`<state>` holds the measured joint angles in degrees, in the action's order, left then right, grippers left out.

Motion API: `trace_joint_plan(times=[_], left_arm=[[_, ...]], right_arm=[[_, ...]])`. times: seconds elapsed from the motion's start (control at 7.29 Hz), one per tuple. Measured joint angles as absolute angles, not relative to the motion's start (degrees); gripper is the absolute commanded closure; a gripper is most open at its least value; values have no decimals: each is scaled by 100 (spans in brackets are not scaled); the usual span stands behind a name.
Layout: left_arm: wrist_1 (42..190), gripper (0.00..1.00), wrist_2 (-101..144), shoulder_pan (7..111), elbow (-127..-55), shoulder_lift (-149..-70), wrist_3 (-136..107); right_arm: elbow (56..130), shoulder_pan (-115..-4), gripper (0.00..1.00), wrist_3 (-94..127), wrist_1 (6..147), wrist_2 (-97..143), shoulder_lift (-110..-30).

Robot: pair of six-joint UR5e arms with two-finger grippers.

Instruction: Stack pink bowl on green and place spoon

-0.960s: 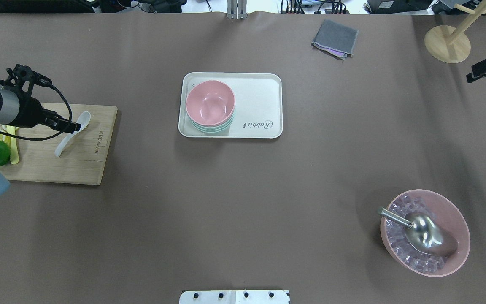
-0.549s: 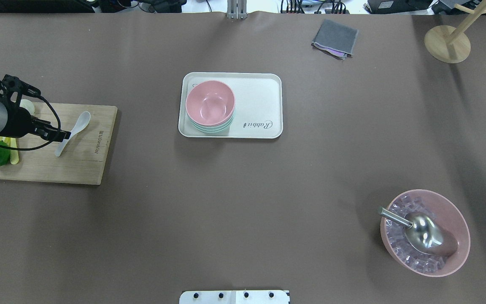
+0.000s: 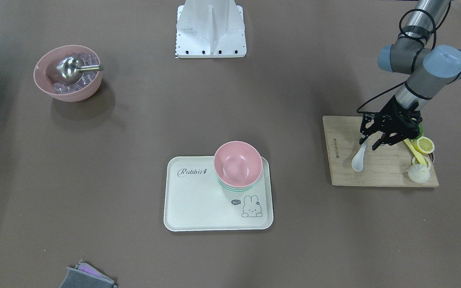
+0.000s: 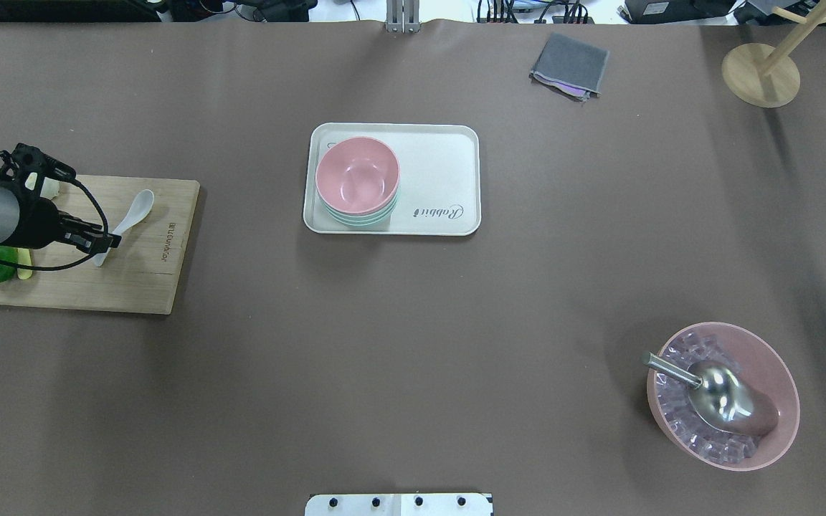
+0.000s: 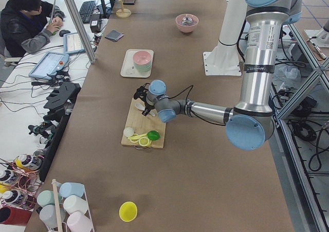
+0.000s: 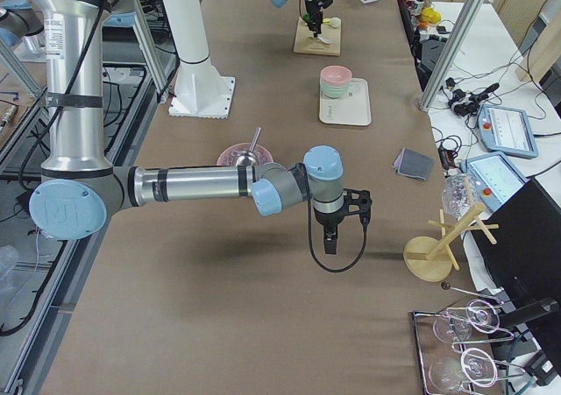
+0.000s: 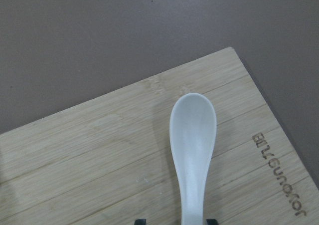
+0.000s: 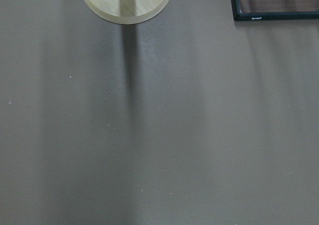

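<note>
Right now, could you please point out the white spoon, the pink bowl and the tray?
white spoon (image 4: 142,203), overhead view, its scoop end.
pink bowl (image 4: 357,177), overhead view, inside bottom.
tray (image 4: 440,170), overhead view, bare floor.

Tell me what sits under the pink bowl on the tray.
A green bowl sits nested under the pink bowl, only its rim showing, both on the white tray. Its inside is covered, so any contents cannot be seen.

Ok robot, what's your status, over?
Left gripper jaws open astride spoon handle on cutting board. Right gripper far off, state unclear. Pink bowl already on green bowl. Path to bowls unobstructed.
</note>
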<state>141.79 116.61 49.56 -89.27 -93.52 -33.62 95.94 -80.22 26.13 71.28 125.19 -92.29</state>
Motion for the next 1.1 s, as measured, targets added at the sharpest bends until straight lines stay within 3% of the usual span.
trace_joint_plan(times=[0.27,0.41,0.82,1.1], left_arm=[[14183,52,11656,4866,-8923,-9352,-3351],[14185,60,11655,4831,-8922,-9352,-3349],[14194,100,11660,4802,-8907,-9352,-3354],[14193,100,11665,4800,-8899,-9371,-3361]], right_arm=[[9601,-8024,0,2624,7120,12516,-9243],[9600,-8024,0,2631,7120,12516,-9245],[9598,-8024,0,2639,7119,12500,-9233],[9598,-8024,0,2635,7119,12491,-9226]])
